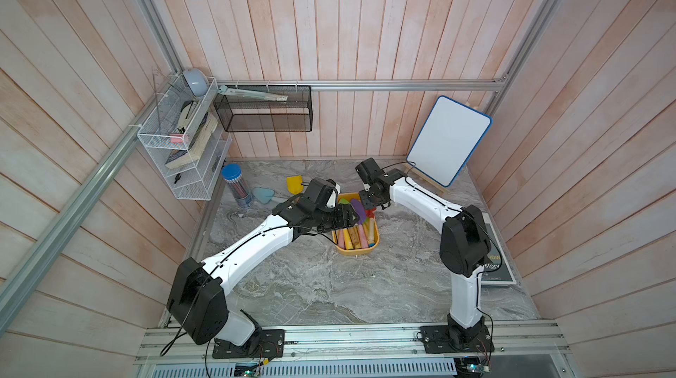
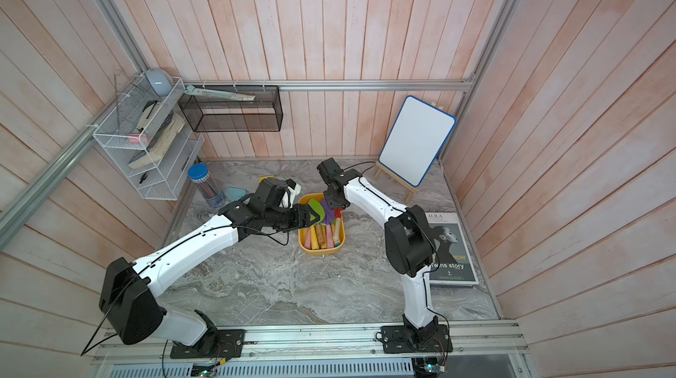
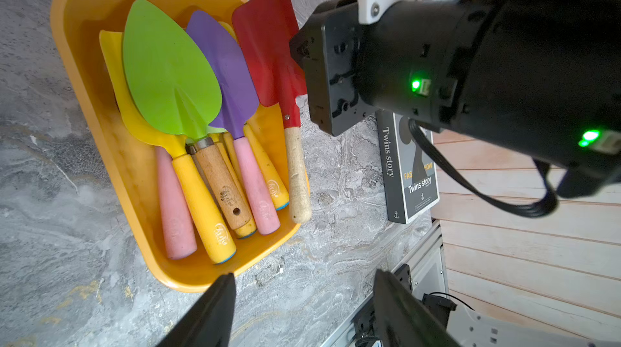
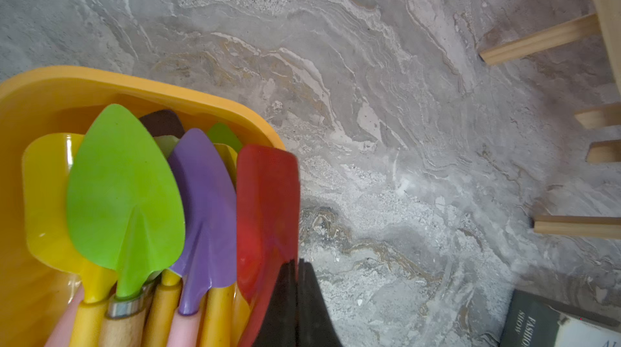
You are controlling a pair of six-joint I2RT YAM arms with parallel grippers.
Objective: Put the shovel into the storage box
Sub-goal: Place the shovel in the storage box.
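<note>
The storage box is a yellow-orange tray in the middle of the table, holding several shovels, with a green one and a purple one on top. A red shovel lies tilted along the box's right rim, its wooden handle on that rim. My right gripper is shut on the edge of the red blade. Above the box's near end, my left gripper hangs open and holds nothing.
A yellow shovel and a light blue one lie on the table behind the left arm, next to a blue-lidded pencil jar. A whiteboard on an easel stands back right. A magazine lies right.
</note>
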